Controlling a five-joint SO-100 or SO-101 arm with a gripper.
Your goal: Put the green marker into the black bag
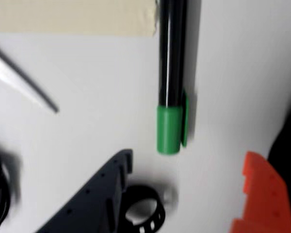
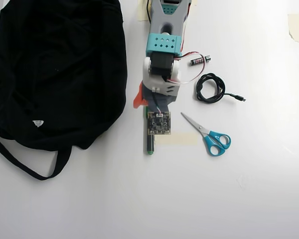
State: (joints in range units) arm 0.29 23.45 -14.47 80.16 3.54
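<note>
The gripper (image 1: 184, 194) hangs over the marker (image 1: 170, 77) with its jaws spread: in the wrist view the dark jaw stands at the lower left and the orange jaw (image 1: 262, 199) at the lower right, and bare table shows between them. They hold nothing. The green cap end of the marker lies in line with this gap, a little farther up the picture, and I cannot tell that either jaw touches it. I judge that the arm stands like this so that the jaws can come down on both sides of the barrel.

The marker is a slim round stick. Its barrel is black and glossy with a thin line of reflected light, and the cap is matte green with a small clip on the side. It lies flat on the white table (image 2: 139, 199), and its far end reaches a strip of beige tape (image 1: 72, 17).

In the overhead view the arm covers most of the marker (image 2: 150, 144), and only its near end and a sliver of the green cap show. The bag (image 2: 55, 64) lies to the left of it, near but apart; it is soft black cloth, wrinkled, with a long strap. To the right lie blue-handled scissors (image 2: 209, 135) and a coiled black cable (image 2: 210, 88).
</note>
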